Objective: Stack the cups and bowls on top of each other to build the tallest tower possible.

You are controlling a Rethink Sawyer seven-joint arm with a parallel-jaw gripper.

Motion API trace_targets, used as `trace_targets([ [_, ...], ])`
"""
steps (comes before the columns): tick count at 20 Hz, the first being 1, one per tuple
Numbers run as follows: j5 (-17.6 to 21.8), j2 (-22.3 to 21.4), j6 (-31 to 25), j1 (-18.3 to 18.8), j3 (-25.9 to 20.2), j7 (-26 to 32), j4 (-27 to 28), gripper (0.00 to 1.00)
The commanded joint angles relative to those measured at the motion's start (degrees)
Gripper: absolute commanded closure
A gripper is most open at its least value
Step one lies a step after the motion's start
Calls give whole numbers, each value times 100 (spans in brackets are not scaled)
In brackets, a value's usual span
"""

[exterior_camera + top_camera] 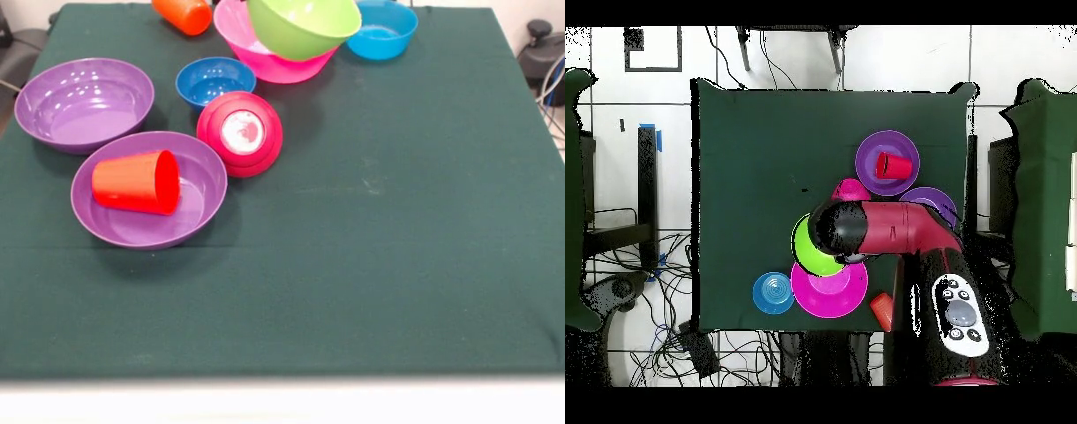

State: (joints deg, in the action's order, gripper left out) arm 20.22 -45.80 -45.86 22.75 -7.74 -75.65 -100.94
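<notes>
While arm (895, 228) hovers, 2 purple bowls (84, 102), 1 red cup (137, 182), 1 lime bowl (303, 25).

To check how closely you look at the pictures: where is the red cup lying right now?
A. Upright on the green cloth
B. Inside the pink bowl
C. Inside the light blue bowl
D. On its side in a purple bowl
D: the red cup lies on its side inside the nearer purple bowl, its open mouth facing sideways.
</notes>
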Motion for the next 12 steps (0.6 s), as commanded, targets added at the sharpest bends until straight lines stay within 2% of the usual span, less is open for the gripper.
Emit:
trace_targets([
  [1, 31, -41, -60, -71, -440, -36, -448, 100],
  [6, 91, -25, 15, -122, -391, -140, -485, 100],
  [7, 103, -39, -3, -108, -402, -96, -503, 0],
  [12, 200, -50, -84, -148, -359, -50, -467, 0],
])
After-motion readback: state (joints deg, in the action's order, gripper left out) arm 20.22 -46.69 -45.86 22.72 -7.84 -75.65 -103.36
